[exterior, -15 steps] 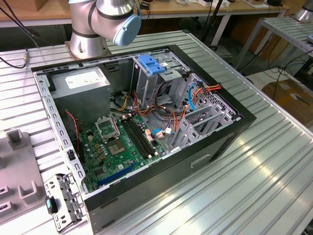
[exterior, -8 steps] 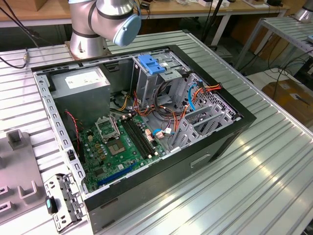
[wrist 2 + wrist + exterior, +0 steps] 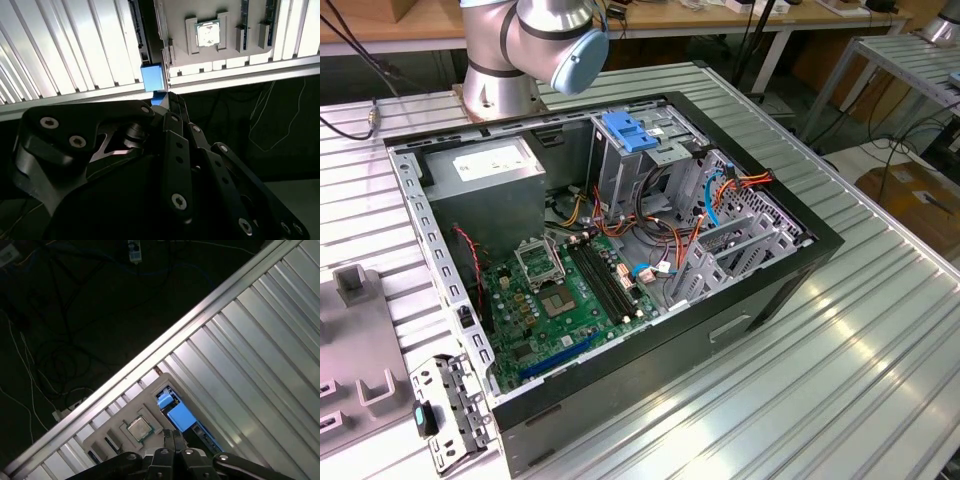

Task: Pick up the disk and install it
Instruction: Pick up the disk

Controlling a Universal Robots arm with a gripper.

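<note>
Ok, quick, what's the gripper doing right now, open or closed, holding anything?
Gripper: shut, fingers together in both wrist views. Whether it's holding the disk cannot be told.

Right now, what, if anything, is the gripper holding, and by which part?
Cannot be told. In the second wrist view any contact between the gripper and the disk is hidden.

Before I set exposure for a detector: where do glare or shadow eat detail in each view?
Exterior view: even light inside the computer case, bright streaks on the ribbed table. Second wrist view: the table slats wash out white, the claw is an underlit black mass, the floor beyond is dark. First wrist view: milder glare on the slats, and the blue part of the disk reads clearly.
</note>
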